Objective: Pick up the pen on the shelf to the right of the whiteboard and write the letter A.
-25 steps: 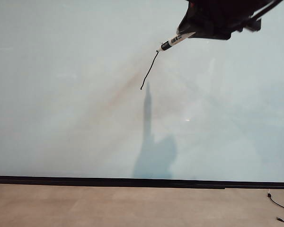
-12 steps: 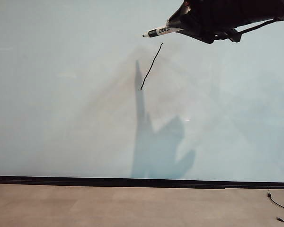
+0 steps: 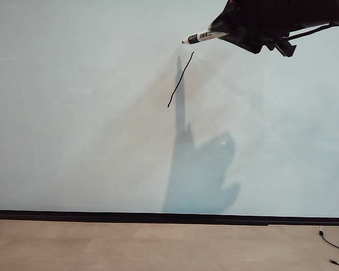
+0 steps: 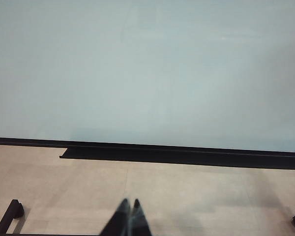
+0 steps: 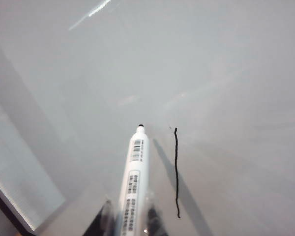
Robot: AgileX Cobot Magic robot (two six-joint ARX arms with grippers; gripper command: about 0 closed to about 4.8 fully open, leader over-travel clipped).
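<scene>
One slanted black stroke (image 3: 181,79) is all that stands on the very large glossy pale grey-white whiteboard (image 3: 73,141) so far: the left leg of the letter A, running from its lower end up and to the right to a peak. The slim white-barrelled pen with its black printed label band and black pointed tip (image 3: 202,37) sits pinched in the right claw (image 3: 229,34), whose jaws are pressed onto the barrel; in the right wrist view the barrel (image 5: 132,182) comes out between the two fingers and its tip hangs beside the top of the stroke (image 5: 177,172), a little apart from it. In the exterior view the tip lies slightly above and to the left of the peak, and whether it touches the board cannot be told from the pictures.

Several things could go wrong from here. If the tip comes down where it hovers now rather than on the peak, the second leg would start off the first one and the letter would show an open or hooked apex. The pen lies at a shallow angle to the panel, so pressing in too hard could make the barrel slip or twist in the grip, and too light a touch would leave a broken line. The crossbar is not yet drawn.

The left claw (image 4: 129,216) hangs low over the tan floor, well away from the writing, its fingers pressed together and holding nothing
</scene>
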